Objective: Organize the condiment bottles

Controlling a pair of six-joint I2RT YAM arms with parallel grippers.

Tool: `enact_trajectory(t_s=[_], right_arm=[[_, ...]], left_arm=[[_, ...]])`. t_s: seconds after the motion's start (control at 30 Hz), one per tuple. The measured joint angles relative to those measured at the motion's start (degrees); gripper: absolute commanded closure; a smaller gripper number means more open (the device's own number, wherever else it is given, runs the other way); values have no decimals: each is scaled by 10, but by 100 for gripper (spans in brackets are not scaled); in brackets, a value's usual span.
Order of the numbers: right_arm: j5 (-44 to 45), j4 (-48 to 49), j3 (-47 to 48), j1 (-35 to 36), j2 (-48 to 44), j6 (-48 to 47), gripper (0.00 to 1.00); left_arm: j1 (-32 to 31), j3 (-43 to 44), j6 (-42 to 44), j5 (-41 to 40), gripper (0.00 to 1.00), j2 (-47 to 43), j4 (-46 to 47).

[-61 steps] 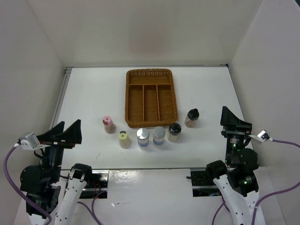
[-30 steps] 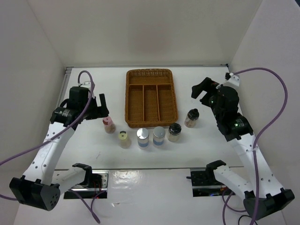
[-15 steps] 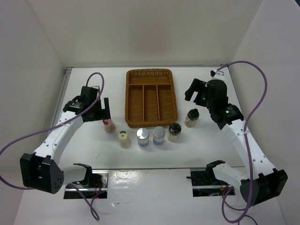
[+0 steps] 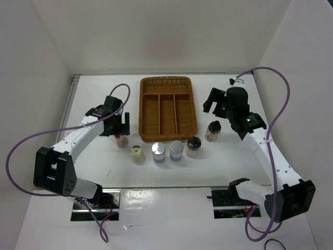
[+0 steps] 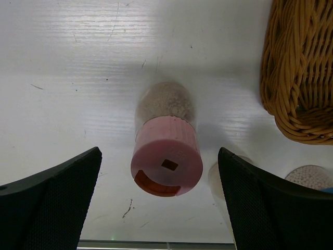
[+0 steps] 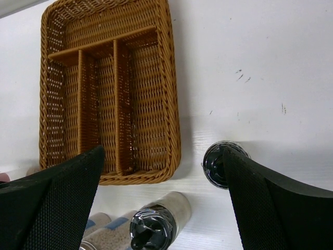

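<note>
The left gripper (image 4: 119, 126) is held wide apart over the tabletop (image 4: 99, 161), with nothing clasped. In the left wrist view the pink-capped jar (image 5: 166, 159) stands upright, centred in the gap between the two fingers (image 5: 57, 203) and touched by neither. The corner of the wicker tray (image 5: 294, 78) is seen just outside the gripper, on the side away from the arm's base.

The right gripper (image 4: 214, 104) is likewise spread wide and holds nothing. In the right wrist view one black-capped jar (image 6: 221, 164) stands ahead of it, close beside the inner edge of one finger, though contact cannot be made out. A second black-capped jar (image 6: 155, 225) lies within the span of the gripper, nearer the middle. Further across, near the opposite finger, the two silver-capped jars (image 6: 106, 229) are partly seen. The tray's three long compartments lie ahead of the gripper and are bare.

From above, a pale-yellow-capped jar (image 4: 138, 154) is seen between the pink-capped jar and the silver-capped pair, outside both grippers. All six jars rest on the tabletop along the near rim of the tray.
</note>
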Motion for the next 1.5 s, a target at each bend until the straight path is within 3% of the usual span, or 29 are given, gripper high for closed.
enact_trajectory(t_s=[0.33,0.53,0.63,0.67,0.83,1.13,1.33,1.5], right_arm=[[0,0,0,0,11,-4,2],[0,0,0,0,13,-4,2],[0,0,0,0,14,-4,2],[0,0,0,0,14,-4,2],[0,0,0,0,14,-4,2],[-5,-2,38,-4,41,-19,2],[-7,6,66,-5,83,-28,2],[-13,6,76,-6,109,-34,2]], left_arm=[[-2,0,-14,-26,23,15,1],[-2,0,-15,-27,44,17,1],[-2,1,-15,-27,61,17,-1],[-2,3,-15,-27,63,17,-4],[-2,45,-15,-30,64,15,-34],[-3,251,-5,-47,64,21,-67],[-38,390,21,-46,63,111,-53],[-65,440,38,-46,61,218,-38]])
